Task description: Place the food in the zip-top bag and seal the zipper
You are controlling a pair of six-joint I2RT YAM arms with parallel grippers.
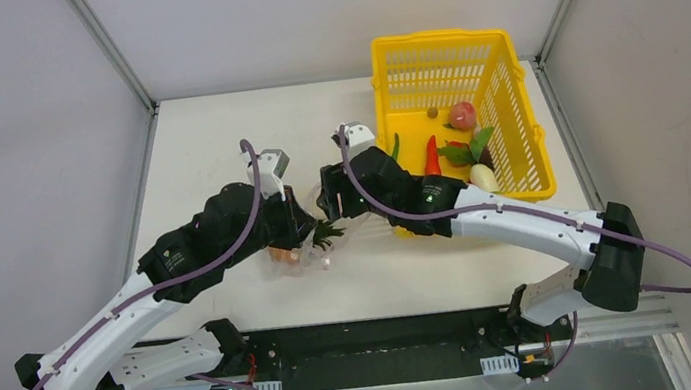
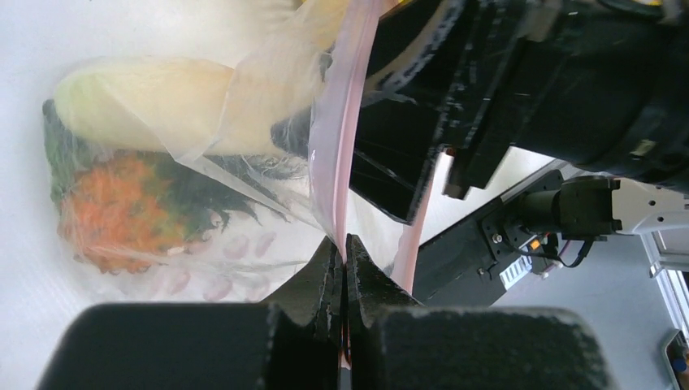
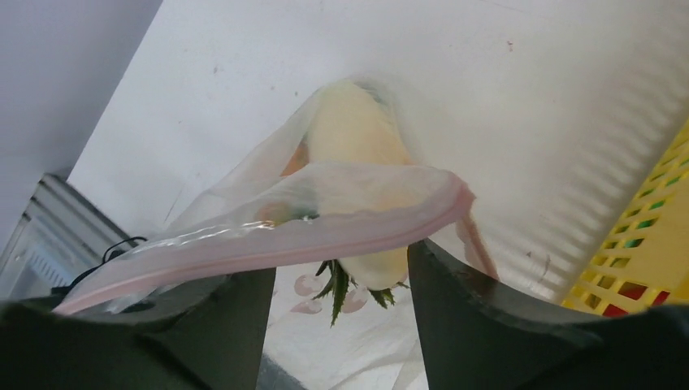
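The zip-top bag (image 2: 227, 252), clear with pale pink dots, hangs from my left gripper. My left gripper (image 2: 345, 244) is shut on the zipper (image 2: 345, 130), the pink strip at the bag's mouth. Inside the bag lie a white radish (image 2: 138, 97) and an orange piece with dark green leaves (image 2: 106, 211). My right gripper (image 3: 341, 260) stands open at the mouth. The zipper (image 3: 325, 236) runs across in front of its fingers. The radish (image 3: 357, 138) lies beyond, the orange piece's green leaves between the fingers. More food stays in the basket, such as a red pepper (image 1: 431, 155).
The yellow slotted basket (image 1: 496, 64) stands at the back right, close to my right arm. It holds a pink round piece (image 1: 461, 116), a white piece (image 1: 483, 177) and green leaves (image 1: 470, 148). The two grippers (image 1: 304, 233) (image 1: 331, 207) are close together mid-table.
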